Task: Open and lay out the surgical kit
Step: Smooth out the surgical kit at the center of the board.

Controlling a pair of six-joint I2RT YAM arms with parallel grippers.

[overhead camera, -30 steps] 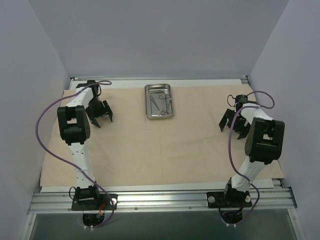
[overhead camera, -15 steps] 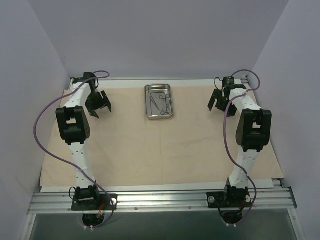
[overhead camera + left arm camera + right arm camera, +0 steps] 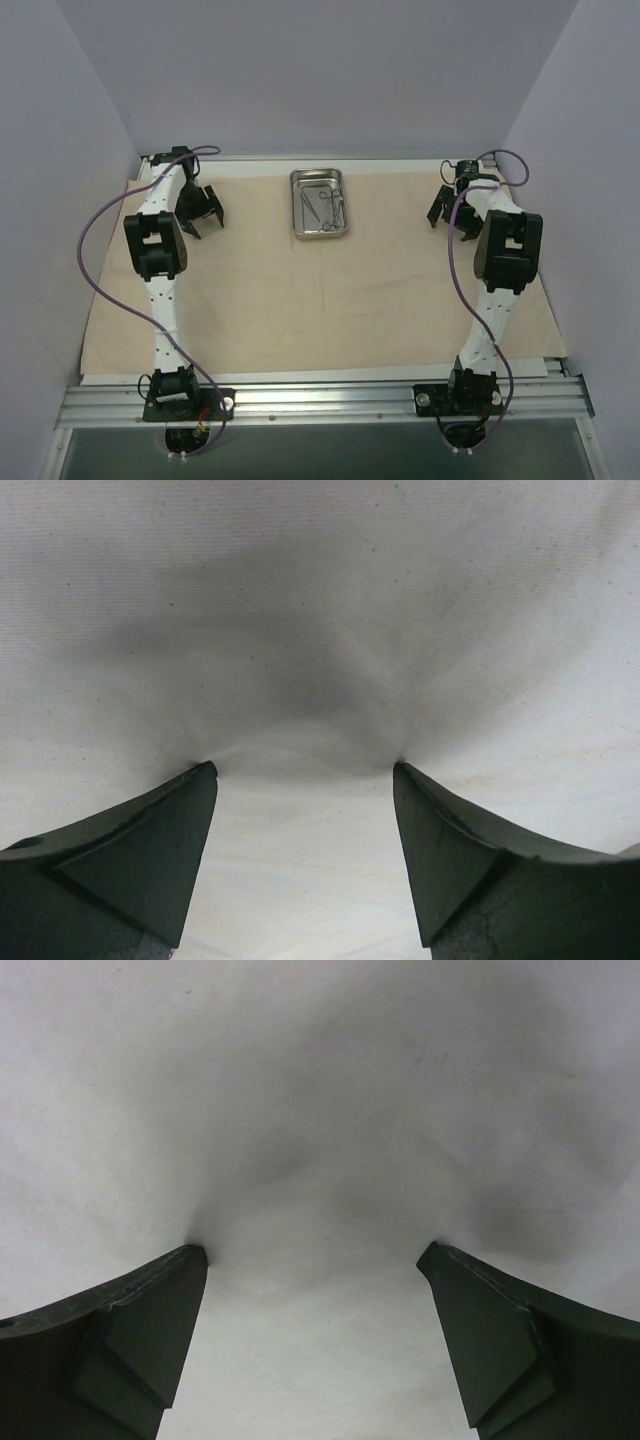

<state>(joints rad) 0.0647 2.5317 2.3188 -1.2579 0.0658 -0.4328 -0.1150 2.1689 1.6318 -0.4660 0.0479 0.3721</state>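
The beige cloth wrap (image 3: 320,300) lies spread flat over the table. The small steel tray (image 3: 319,203) stands on it at the back centre, with the thin ring-handled instruments (image 3: 326,205) inside. My left gripper (image 3: 204,213) is open at the back left, its tips down on the cloth; the left wrist view shows both fingertips (image 3: 200,780) pressing bare cloth (image 3: 320,630). My right gripper (image 3: 448,215) is open at the back right, tips on the cloth (image 3: 320,1110) in the right wrist view, nothing between the fingers (image 3: 440,1260).
Lavender walls close the cell on the left, back and right. A metal rail (image 3: 320,400) runs along the near edge with both arm bases on it. Purple cables (image 3: 85,250) loop beside each arm.
The right gripper swung from mid right to the back right corner, then drifted slightly right. The left gripper moved back toward the far left corner. Tray and instruments have not moved.
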